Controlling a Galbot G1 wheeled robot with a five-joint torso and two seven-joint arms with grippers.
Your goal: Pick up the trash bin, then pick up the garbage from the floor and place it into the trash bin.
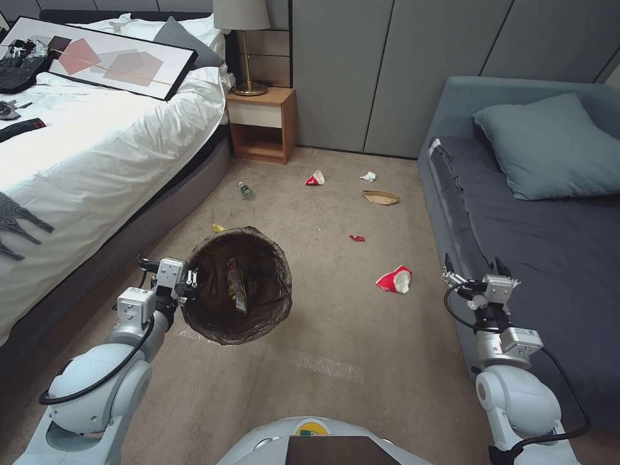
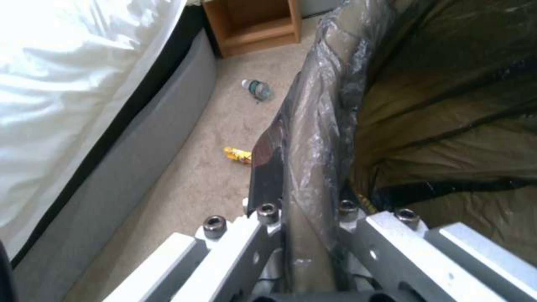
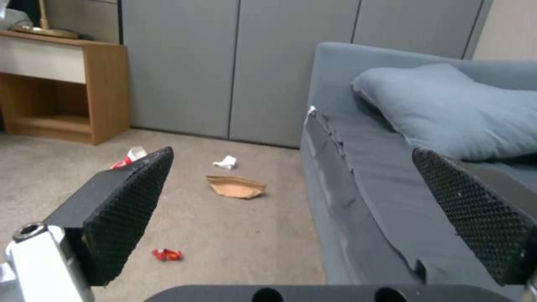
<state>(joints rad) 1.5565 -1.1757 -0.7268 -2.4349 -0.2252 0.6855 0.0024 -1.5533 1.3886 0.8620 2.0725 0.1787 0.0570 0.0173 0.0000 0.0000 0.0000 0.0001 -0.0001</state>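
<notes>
Carpet, beige and short-piled, is the floor (image 1: 336, 336). Above it hangs the round bin lined with a dark bag (image 1: 237, 284), its rim clamped between the left gripper (image 1: 191, 281) fingers. The right gripper (image 1: 476, 267) hovers by the blue sofa (image 1: 549, 245), fingers apart and empty. Nearest it, left and slightly ahead, lies the crumpled red-and-white wrapper (image 1: 394, 279), on the floor.

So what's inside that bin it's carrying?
Inside the trash bin, held at its rim by the left hand, one long colourful wrapper lies against the dark bag. The folds may hide anything smaller.
</notes>
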